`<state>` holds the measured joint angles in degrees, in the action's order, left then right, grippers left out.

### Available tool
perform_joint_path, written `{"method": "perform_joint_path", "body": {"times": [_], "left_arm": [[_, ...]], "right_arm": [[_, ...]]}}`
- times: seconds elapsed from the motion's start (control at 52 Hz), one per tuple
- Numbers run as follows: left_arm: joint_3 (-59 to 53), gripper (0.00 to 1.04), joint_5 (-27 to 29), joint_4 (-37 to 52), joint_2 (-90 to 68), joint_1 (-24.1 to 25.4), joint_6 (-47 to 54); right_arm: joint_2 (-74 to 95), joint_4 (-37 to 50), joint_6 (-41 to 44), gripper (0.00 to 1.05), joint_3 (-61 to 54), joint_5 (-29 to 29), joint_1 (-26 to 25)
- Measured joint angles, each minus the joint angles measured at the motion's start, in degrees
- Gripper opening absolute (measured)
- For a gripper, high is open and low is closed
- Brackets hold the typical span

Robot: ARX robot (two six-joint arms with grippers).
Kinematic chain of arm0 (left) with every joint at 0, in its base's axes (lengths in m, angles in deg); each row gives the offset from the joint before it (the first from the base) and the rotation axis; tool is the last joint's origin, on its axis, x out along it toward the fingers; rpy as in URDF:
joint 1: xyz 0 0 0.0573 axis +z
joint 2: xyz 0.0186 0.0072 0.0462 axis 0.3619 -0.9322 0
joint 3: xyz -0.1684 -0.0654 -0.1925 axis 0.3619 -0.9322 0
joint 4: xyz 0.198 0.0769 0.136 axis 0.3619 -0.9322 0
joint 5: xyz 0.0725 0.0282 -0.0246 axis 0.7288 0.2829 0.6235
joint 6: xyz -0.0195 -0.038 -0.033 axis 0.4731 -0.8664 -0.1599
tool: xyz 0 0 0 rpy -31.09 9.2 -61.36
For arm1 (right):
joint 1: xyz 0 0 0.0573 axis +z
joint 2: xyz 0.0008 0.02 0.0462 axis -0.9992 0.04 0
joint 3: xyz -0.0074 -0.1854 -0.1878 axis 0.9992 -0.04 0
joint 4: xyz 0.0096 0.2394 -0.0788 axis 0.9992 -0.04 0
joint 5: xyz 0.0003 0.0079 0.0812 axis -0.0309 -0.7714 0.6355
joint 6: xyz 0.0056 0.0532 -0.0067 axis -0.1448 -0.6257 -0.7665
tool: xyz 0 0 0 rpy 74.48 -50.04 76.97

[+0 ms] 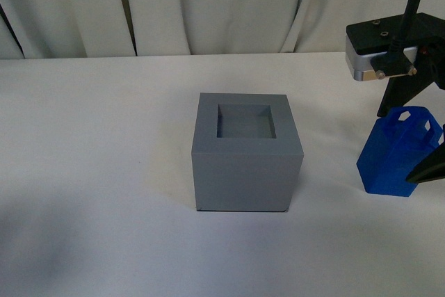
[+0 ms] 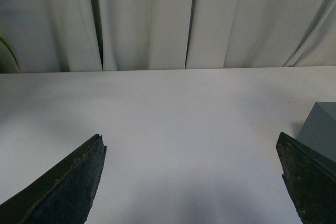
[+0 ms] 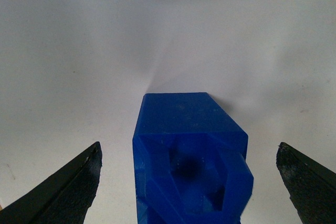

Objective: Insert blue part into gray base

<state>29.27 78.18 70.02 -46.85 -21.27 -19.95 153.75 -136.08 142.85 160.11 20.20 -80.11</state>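
We see the blue part (image 1: 398,152) standing upright on the white surface (image 1: 104,172), off to the right of the gray base (image 1: 247,165) and well apart from it. The right jaws are spread wide on either side of the blue part, with a clear gap at each side. The left jaws gape just as wide above the surface, gripping nothing.

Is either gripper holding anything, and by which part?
Nothing is held. The right gripper is open astride the blue part, clear of it; the left gripper is open, empty.
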Motion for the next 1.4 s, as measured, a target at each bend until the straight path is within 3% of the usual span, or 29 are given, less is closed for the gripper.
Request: {"method": "perform_joint_path", "body": {"times": [0.404, 0.615, 0.673, 1.019, 1.192, 1.404], "left_arm": [[0.00, 0.99, 0.00, 0.00, 0.00, 0.00, -0.02], [0.00, 0.99, 0.00, 0.00, 0.00, 0.00, 0.00], [0.00, 0.99, 0.00, 0.00, 0.00, 0.00, 0.00], [0.00, 0.99, 0.00, 0.00, 0.00, 0.00, 0.00], [0.00, 0.99, 0.00, 0.00, 0.00, 0.00, -0.02], [0.00, 0.99, 0.00, 0.00, 0.00, 0.00, 0.00]], "right_arm": [[0.92, 0.66, -0.61, 0.97, 0.31, -0.83, 0.46], [1.25, -0.48, -0.50, 0.54, 0.85, -0.94, 0.46], [1.42, -1.22, -0.48, 0.48, 1.86, -0.55, 0.42], [1.31, -7.56, -3.28, 0.48, 12.48, 5.95, 2.08], [-0.09, -10.97, -5.73, 0.48, 18.38, 8.66, 6.23], [-1.05, -11.65, -8.09, 0.48, 20.22, 8.07, 12.15]]}}
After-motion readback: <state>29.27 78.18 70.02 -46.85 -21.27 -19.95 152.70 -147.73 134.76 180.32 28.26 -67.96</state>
